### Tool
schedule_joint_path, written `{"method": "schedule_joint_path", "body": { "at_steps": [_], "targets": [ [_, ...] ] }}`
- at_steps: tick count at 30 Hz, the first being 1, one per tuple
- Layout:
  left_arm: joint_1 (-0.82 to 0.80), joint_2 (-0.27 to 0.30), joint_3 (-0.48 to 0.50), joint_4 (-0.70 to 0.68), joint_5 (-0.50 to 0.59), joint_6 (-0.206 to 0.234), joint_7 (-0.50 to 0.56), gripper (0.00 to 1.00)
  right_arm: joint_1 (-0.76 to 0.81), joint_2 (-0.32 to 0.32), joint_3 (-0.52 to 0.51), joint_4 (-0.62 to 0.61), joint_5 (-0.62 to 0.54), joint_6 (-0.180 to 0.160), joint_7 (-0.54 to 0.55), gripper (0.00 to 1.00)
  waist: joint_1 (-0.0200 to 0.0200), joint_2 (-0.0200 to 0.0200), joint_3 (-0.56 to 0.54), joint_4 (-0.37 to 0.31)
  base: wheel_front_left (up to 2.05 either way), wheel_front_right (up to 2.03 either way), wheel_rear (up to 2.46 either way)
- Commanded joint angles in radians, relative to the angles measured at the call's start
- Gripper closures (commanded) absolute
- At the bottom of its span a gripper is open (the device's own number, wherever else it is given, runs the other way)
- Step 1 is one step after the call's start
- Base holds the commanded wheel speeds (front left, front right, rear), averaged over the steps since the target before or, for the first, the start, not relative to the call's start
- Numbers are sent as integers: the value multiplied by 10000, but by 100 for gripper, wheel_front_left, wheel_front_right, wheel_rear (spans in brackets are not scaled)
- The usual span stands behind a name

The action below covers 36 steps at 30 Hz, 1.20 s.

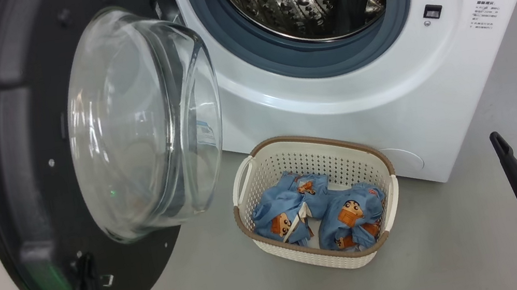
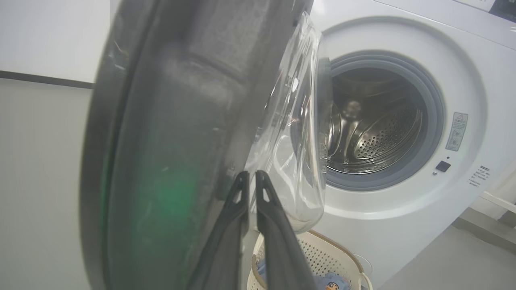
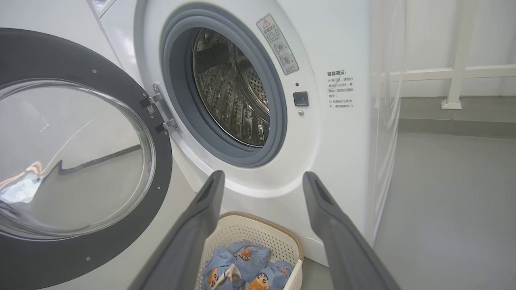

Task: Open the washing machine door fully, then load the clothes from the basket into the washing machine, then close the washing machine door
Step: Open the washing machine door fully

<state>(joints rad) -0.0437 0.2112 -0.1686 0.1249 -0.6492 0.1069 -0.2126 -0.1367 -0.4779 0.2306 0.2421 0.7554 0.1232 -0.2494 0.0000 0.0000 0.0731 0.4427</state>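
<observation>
So the washing machine door (image 1: 18,153) is swung wide open to the left, hanging off its hinge on the left side of the washing machine (image 1: 389,107). You're looking at its inner face, with the clear glass bowl (image 1: 139,123) bulging out toward the opening. The steel drum (image 1: 287,3) is in plain sight behind the grey rubber seal (image 1: 270,59).

The left gripper (image 1: 82,261) is down at the door's lower edge, jaws clenched together with nothing between them. From the left wrist view the tips sit right up against the door's inner face, just beside the glass. Can't tell if they're actually touching it.

The right gripper (image 1: 513,134) is off to the right, well apart from everything, jaws released and spread wide, nothing in them. It's pointing toward the machine's front.

The basket (image 1: 303,253) is on the floor (image 1: 464,247), just in front of the machine and below the opening, to the right of the door. The clothes (image 1: 349,216) are both inside it, two blue bundles lying side by side.
</observation>
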Motion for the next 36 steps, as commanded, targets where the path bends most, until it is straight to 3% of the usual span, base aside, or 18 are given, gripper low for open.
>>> {"method": "schedule_joint_path", "body": {
  "at_steps": [1,17,36],
  "targets": [
    [-504,437,649,-33,-87,138,-164,100,-113,-283,190,-206,-32,75,-124,0,0,0,-24,6,0,0,0],
    [-1412,973,1418,1075,101,85,-412,100,-57,-353,200,-253,-14,75,-124,0,0,0,22,27,0,0,0],
    [-2787,958,2666,2887,752,-405,-490,100,-279,-565,313,-244,-6,75,-124,0,0,0,343,-6,0,0,0]
  ]
}}
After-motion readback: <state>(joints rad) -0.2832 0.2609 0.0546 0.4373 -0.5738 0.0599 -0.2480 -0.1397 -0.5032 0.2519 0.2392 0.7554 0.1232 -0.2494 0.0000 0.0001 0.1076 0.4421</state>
